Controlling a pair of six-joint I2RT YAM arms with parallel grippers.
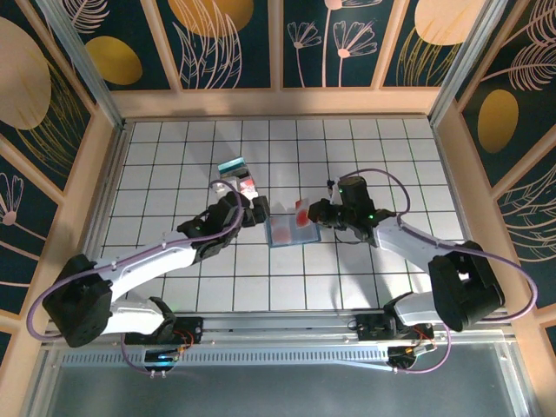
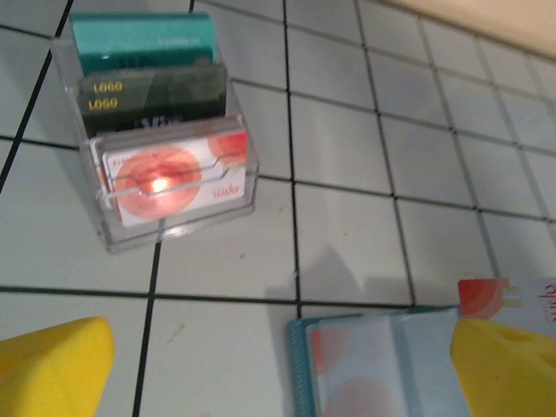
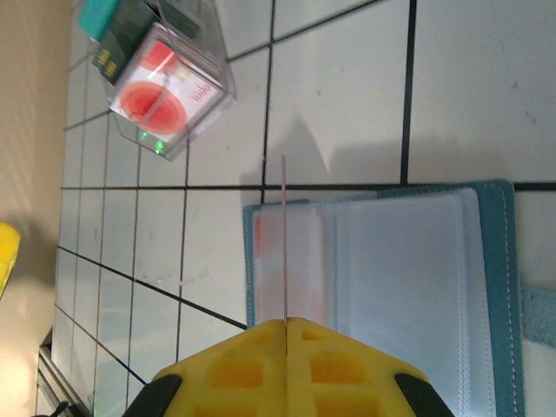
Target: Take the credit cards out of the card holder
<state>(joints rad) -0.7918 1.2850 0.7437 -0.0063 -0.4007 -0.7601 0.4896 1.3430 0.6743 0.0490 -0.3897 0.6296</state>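
Top view, wallet [image 1: 287, 233]: we see it lying open on the tiled table [image 1: 174, 148], between the two arms.
Top view, right gripper [image 1: 314, 211]: pinched on a red-and-white card [image 1: 301, 211] at the wallet's far edge.
Top view, left gripper [image 1: 257, 214]: spread wide and empty, just beside the wallet's left edge.
Top view, clear stand [image 1: 236, 174]: beyond the left gripper, apart from the wallet.
Left wrist, left fingers [image 2: 52, 369]: the yellow tips sit far apart, with only tiles and a corner of the wallet between them.
Left wrist, stand: we count a teal card [image 2: 143, 42] at the back, a black card [image 2: 156, 100] in the middle and a red-patterned front card [image 2: 174, 178].
Right wrist, right fingers [image 3: 234, 365]: closed tight on the card, seen edge-on as a thin line over the wallet's left half. We cannot tell whether it touches.
Right wrist, wallet: open flat, clear pockets up, pink showing through the left one.
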